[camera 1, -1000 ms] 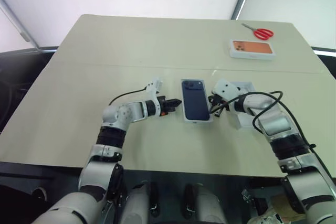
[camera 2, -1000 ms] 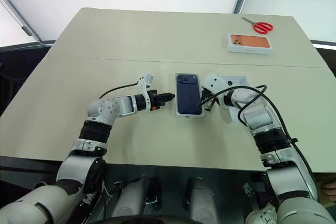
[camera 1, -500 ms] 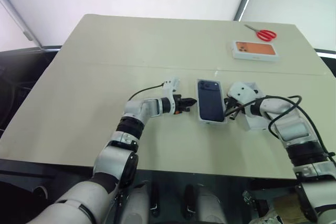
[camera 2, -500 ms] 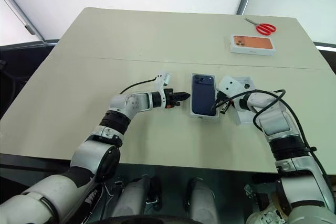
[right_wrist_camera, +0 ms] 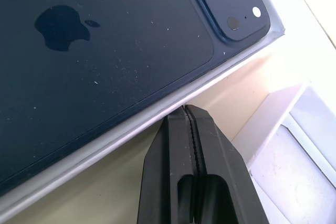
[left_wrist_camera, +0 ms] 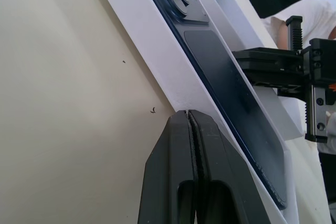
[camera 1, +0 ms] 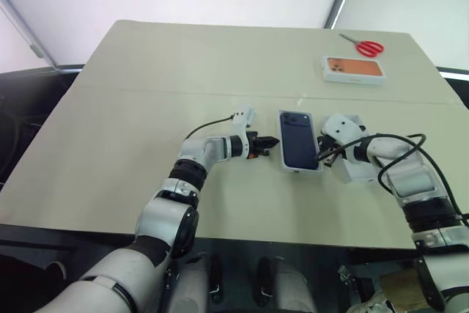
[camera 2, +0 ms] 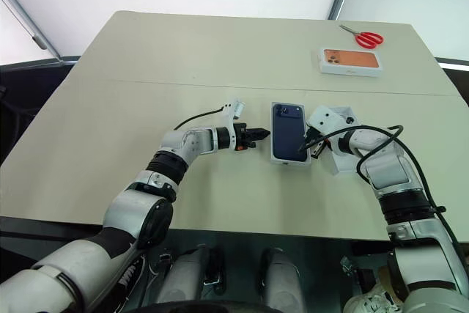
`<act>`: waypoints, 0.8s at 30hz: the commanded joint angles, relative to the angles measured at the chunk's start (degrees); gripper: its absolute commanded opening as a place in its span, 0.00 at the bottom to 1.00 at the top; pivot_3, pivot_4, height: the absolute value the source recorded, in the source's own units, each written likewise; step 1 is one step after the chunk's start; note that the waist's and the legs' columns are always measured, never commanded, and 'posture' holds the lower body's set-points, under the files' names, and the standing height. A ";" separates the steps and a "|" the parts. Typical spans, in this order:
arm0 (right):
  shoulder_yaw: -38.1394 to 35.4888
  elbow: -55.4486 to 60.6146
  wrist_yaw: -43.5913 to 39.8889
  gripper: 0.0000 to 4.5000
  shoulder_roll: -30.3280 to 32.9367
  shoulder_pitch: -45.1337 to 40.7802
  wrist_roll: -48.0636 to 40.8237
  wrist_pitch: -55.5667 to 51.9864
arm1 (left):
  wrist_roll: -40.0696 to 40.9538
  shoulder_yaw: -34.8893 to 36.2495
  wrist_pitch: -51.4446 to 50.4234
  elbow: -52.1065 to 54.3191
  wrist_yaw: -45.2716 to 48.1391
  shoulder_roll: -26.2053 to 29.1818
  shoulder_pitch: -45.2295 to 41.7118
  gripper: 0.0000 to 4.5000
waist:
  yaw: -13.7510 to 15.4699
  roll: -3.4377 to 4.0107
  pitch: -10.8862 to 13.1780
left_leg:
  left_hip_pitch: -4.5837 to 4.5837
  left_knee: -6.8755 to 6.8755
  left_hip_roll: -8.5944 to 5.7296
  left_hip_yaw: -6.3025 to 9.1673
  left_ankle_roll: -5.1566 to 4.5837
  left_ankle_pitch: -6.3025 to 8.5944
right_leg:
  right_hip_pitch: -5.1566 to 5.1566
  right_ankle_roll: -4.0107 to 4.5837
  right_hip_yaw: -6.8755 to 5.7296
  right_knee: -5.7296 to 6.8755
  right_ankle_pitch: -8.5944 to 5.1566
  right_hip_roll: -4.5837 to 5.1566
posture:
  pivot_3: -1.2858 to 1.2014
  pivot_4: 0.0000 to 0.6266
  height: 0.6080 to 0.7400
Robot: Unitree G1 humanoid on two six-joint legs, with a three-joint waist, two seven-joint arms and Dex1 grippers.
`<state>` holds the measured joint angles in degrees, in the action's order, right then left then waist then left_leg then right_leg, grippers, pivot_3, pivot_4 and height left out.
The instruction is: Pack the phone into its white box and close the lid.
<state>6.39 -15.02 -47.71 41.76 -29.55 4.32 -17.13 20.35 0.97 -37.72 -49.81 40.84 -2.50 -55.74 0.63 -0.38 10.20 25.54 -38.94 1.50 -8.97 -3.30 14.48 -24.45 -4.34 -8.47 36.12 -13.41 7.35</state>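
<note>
The beige table point(camera 1: 146, 78) bears the white box point(camera 1: 286, 168), scissors point(camera 1: 360, 46) and an orange-printed box point(camera 1: 353, 69).

Both arms reach inward, left gripper point(camera 1: 272, 141) and right gripper point(camera 1: 320, 157) with fingers pressed together.

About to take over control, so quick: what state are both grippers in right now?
Left gripper: jaws closed, holding nothing, tips at the white box left edge.
Right gripper: jaws closed, holding nothing, tips at its right edge.
</note>
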 commanded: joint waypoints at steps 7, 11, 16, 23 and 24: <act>0.69 -4.64 2.53 0.00 -1.19 -5.64 1.97 2.83 | 3.06 3.48 -5.19 12.97 0.31 5.45 1.98 0.02 | -0.98 0.19 0.13 | 0.04 0.01 0.04 -0.01 -0.10 -0.10 | -0.07 -0.03 0.01 0.06 0.02 -0.06 | 0.52 0.24 0.98; 1.06 -11.62 6.55 0.00 -1.97 -9.24 4.18 4.90 | 4.61 4.45 -7.69 21.18 -0.30 8.06 5.02 0.02 | -1.40 0.24 0.16 | 0.03 0.02 0.05 -0.02 -0.11 -0.13 | -0.06 -0.08 0.02 0.08 0.04 -0.11 | 0.52 0.24 0.98; 1.38 -14.67 6.40 0.00 -1.77 -10.75 4.81 6.53 | 5.16 4.16 -7.86 31.72 0.65 12.51 10.27 0.02 | -1.44 0.27 0.18 | 0.01 0.01 0.07 -0.06 -0.10 -0.16 | -0.02 -0.10 0.03 0.10 0.05 -0.20 | 0.52 0.24 0.98; -1.24 -4.63 -3.54 0.00 -0.73 -7.16 -3.49 -0.43 | 4.90 3.63 -6.77 38.11 4.98 21.64 13.59 0.02 | -1.31 0.33 0.22 | -0.03 0.01 0.22 -0.10 -0.02 -0.21 | -0.03 -0.10 0.08 0.10 0.05 -0.47 | 0.52 0.24 0.98; -0.60 -3.30 -4.73 0.00 0.55 -5.52 -2.98 0.20 | 4.85 3.39 -6.76 38.19 5.83 22.75 13.59 0.02 | -1.20 0.33 0.22 | -0.03 0.01 0.23 -0.09 -0.02 -0.20 | -0.02 -0.10 0.10 0.10 0.05 -0.46 | 0.52 0.24 0.98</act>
<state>6.23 -21.26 -49.89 40.15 -36.76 2.17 -16.93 24.39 4.57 -45.32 -13.97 45.01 18.99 -41.71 -0.57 -0.05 10.42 25.51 -38.93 1.72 -9.05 -3.33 14.28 -24.46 -4.43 -8.37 36.22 -13.36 6.88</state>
